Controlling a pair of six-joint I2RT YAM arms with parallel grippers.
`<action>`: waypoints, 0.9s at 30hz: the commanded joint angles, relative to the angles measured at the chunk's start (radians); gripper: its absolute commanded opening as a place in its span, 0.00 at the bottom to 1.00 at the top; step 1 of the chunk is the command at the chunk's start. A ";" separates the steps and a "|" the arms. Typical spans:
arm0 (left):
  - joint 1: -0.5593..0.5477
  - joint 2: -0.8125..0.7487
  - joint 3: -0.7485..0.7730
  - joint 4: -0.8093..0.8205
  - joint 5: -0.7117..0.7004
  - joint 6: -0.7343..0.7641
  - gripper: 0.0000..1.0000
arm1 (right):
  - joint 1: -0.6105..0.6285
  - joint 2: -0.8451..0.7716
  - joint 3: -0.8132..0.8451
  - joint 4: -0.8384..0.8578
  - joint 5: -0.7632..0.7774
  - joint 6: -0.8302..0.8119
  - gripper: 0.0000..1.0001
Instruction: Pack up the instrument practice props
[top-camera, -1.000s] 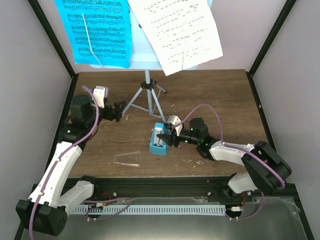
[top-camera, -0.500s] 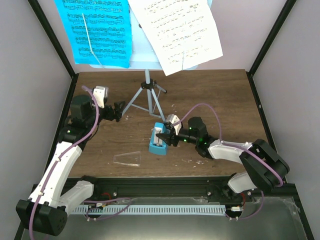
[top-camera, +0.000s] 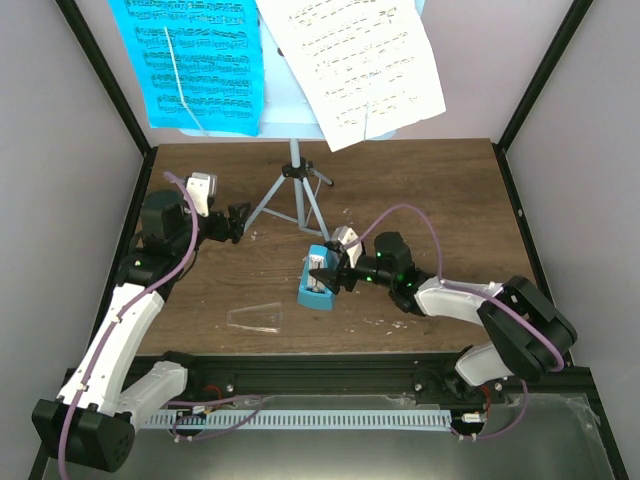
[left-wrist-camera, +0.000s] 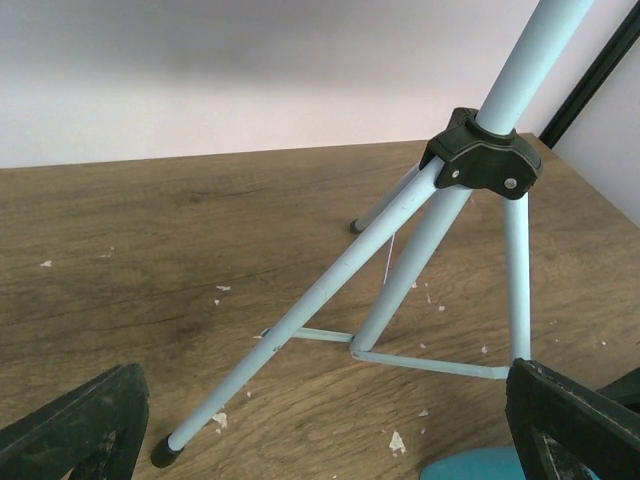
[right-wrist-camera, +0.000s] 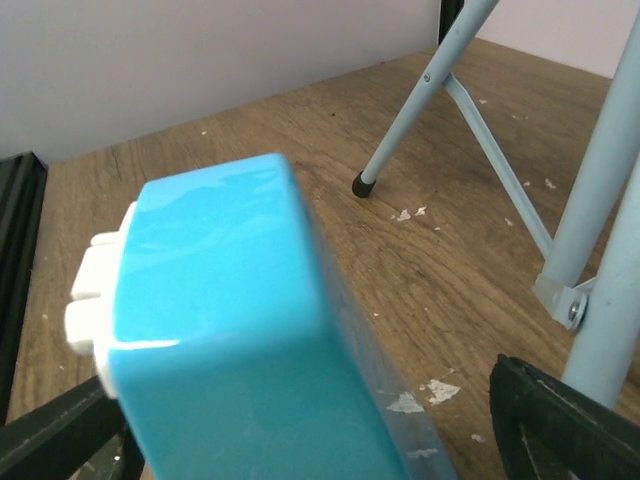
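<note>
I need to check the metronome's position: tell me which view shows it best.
Top external: the whole metronome sits on the table, at the right gripper. Right wrist shows only its teal body, too close and cropped. Left wrist catches just a teal sliver at the bottom edge.

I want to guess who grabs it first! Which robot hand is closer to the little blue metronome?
The right gripper. Its open fingers sit on either side of the metronome. The left gripper is farther away, over by the legs of the music stand.
</note>
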 joint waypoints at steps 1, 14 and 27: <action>0.005 -0.021 -0.008 0.000 0.000 0.008 0.98 | 0.004 -0.027 0.036 -0.017 0.009 0.001 0.98; 0.005 -0.057 -0.018 0.001 -0.006 0.061 0.99 | 0.001 -0.431 -0.003 -0.246 0.107 0.037 1.00; -0.454 -0.085 -0.109 0.059 -0.022 0.059 0.94 | -0.122 -0.615 -0.099 -0.392 0.550 0.294 1.00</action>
